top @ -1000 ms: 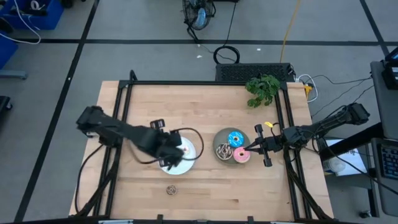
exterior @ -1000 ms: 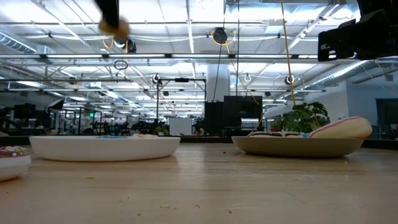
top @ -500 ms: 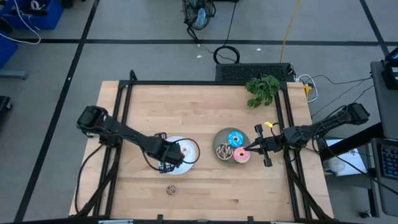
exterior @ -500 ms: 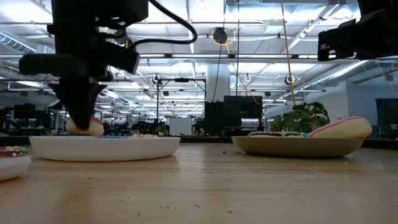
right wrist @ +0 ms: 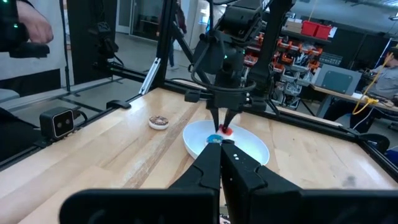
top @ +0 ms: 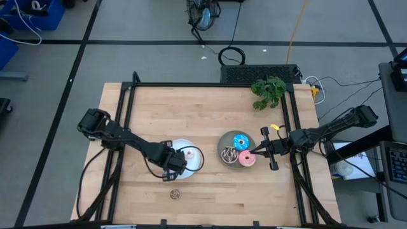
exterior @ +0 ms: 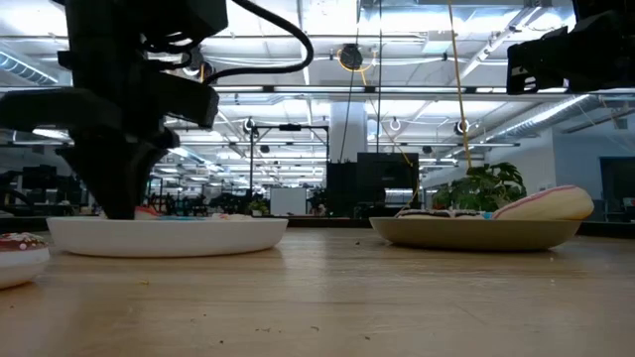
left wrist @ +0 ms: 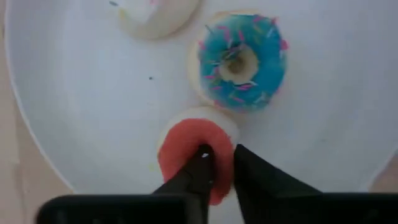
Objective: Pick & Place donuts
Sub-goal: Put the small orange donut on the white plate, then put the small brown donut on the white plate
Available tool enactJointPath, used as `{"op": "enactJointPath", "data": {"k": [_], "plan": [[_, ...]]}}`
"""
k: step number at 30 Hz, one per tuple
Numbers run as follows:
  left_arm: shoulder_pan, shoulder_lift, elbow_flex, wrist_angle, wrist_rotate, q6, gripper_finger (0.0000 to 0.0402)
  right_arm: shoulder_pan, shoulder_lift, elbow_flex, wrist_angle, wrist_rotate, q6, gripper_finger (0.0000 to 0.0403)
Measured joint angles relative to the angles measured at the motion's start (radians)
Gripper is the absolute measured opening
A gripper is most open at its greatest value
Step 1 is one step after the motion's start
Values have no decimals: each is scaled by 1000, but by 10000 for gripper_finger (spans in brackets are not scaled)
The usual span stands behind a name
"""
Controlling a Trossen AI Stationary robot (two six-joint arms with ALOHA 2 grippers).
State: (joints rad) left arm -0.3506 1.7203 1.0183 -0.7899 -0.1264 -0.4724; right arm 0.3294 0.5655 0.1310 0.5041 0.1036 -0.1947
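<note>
Change since earlier: my left gripper (top: 179, 159) has come down from above the white plate (top: 194, 151) to its surface, bringing the red donut (left wrist: 196, 158) with it; my right arm has not shifted.
Left gripper: my jaws stand a little apart, one fingertip (left wrist: 202, 155) in the red donut's hole, the other just outside the ring; whether they still grip it, I cannot tell.
Left wrist view only: red donut lies flat on the white plate, beside the blue sprinkled tiny donut (left wrist: 241, 61); a white donut (left wrist: 158, 14) sits at the picture's top edge, partly cut off.
High view only: small brown donut (top: 175, 193) lies on bare wood, apart from both plates, near the table's front edge.
Right gripper (top: 253, 152): jaws together, holding nothing, hovering at the grey-green plate (top: 224, 147).
Grey-green plate contents: pink donut (top: 247, 159), larger blue donut (top: 240, 141), brown drizzled donut (top: 227, 154), crowded together.
Low view only: pink donut (exterior: 546, 204) leans on the grey-green plate's rim (exterior: 476, 234), tilted.
Right wrist view only: my left arm stands upright over the white plate, with the brown donut (right wrist: 158, 122) off to one side.
Materials: table (top: 210, 108) is pale wood planks; white plate is smooth, shallow, round; donuts are ring-shaped with matte icing and thin coloured sprinkles on the tiny blue one.
</note>
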Motion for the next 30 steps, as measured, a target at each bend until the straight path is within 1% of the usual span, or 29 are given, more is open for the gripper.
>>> {"op": "enactJointPath", "data": {"k": [5,8,10,13,18,24,27,30], "plan": [[-8,0,0,-14,-57,4,147,0,0,0,-2,0,0,0],[-12,0,0,-24,-66,3,197,0,0,0,-4,0,0,0],[-11,0,13,-39,-58,5,221,0,0,0,-5,0,0,0],[-20,0,49,-84,-73,7,238,0,0,0,-5,0,0,0],[-39,0,137,-191,-118,24,238,0,0,0,-5,0,0,0],[-86,0,286,-275,-136,-24,215,0,0,0,-8,0,0,0],[-136,0,348,-258,-137,-23,194,0,0,0,-8,0,0,0],[-209,0,368,-179,-136,32,152,0,0,0,-8,0,0,0]]}}
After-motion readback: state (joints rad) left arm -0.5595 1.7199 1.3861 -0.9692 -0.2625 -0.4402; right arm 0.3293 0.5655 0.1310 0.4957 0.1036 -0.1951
